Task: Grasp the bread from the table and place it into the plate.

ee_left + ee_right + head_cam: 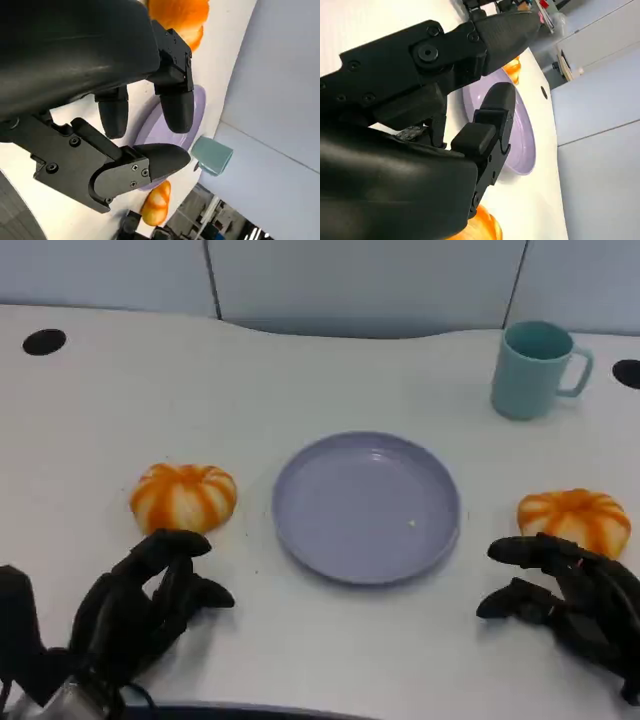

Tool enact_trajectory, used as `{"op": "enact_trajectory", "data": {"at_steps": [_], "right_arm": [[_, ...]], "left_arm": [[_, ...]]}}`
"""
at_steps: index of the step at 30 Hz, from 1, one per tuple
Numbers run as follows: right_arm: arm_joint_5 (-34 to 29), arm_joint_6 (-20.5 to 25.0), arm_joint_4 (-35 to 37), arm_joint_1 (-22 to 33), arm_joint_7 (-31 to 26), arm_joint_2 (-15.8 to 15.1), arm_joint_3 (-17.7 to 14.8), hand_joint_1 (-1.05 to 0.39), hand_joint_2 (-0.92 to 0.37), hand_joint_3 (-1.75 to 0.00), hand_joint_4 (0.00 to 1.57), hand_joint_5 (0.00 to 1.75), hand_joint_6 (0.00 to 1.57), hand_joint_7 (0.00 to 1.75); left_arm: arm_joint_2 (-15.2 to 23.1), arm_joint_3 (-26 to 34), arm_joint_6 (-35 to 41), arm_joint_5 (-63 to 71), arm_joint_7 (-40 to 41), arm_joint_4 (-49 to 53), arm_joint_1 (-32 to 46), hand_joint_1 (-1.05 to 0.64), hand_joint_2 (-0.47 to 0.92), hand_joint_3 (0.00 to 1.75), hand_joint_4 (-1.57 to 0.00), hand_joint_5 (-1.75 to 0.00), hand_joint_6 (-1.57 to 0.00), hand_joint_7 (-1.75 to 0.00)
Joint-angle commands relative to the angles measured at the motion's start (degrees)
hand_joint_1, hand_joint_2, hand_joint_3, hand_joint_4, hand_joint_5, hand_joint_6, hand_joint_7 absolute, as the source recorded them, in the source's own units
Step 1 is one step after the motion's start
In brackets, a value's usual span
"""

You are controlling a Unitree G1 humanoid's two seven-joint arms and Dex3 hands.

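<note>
Orange-striped bread (184,496) on desk (330,370) left of empty purple plate (366,506), ungrasped; left hand (140,605) and right hand (565,585) open, empty; approach stage, closing on bread required.

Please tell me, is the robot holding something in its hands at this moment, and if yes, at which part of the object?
Nothing is held. The left hand and right hand are open, each just short of a bread roll. The plate is empty.

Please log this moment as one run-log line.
left robot hand: open | right robot hand: open | round orange-striped bread buns: on table | round lavender plate: empty
</note>
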Motion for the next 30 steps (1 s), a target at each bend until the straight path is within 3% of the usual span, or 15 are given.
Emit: {"op": "enact_trajectory", "data": {"at_steps": [1, 3, 5, 10, 18, 24, 30], "right_arm": [[-0.3, 0.66, 1.26, 1.08, -0.5, 0.03, -0.04, -0.42, -0.92, -0.1, 0.65, 1.08, 0.8, 0.57], [-0.49, 0.78, 1.4, 0.96, -0.73, -0.06, 0.07, -0.42, -0.92, -0.09, 0.66, 1.08, 0.8, 0.57], [-0.69, 0.7, 1.23, 0.99, -0.94, -0.07, 0.26, -0.43, -0.92, -0.09, 0.66, 1.08, 0.8, 0.57], [-0.52, 1.45, 0.35, 1.25, -1.04, -0.06, 0.48, -0.41, -0.92, -0.1, 0.65, 1.08, 0.8, 0.57], [-0.01, 1.34, 0.89, 1.09, -0.67, 0.27, 0.09, -0.41, -0.92, -0.08, 0.65, 1.07, 0.81, 0.56], [-0.18, 1.43, 0.58, 1.07, -1.23, 0.4, 0.19, -0.43, -0.92, -0.04, 0.66, 1.09, 0.82, 0.56], [-0.16, 1.56, 0.05, 1.26, -0.89, 0.35, 0.37, -0.41, -0.92, -0.07, 0.66, 1.09, 0.81, 0.56]], "left_arm": [[1.88, -1.92, -9.19, 4.57, 1.12, -2.05, 0.71, -0.65, 0.74, 0.55, -0.31, -1.38, -0.38, -1.01], [2.5, -3.01, -12.2, 6.67, 1.73, -2.82, 0.91, -0.67, 0.87, 0.31, -0.33, -1.27, -0.46, -0.74], [3.56, -4.45, -15.88, 9.33, 2.52, -3.47, 0.98, -0.66, 0.91, 0.21, -0.32, -1.21, -0.46, -0.58], [6.44, -8.1, -22.85, 18.0, 8.44, -6.5, 1.13, -0.7, 0.92, 0.17, -0.2, -1.08, -0.48, -0.29], [13.53, -14.18, -28.49, 34.73, 20.34, -12.11, -0.4, -0.69, 0.92, 0.22, -0.04, -0.89, -0.39, -0.09], [18.53, -18.96, -27.03, 49.8, 31.8, -15.89, -3.73, -0.73, 0.92, 0.23, -0.04, -0.83, -0.36, -0.05], [20.77, -22.83, -21.74, 58.9, 37.76, -19.46, -6.29, -0.7, 0.92, 0.13, -0.03, -0.75, -0.35, -0.02]]}}
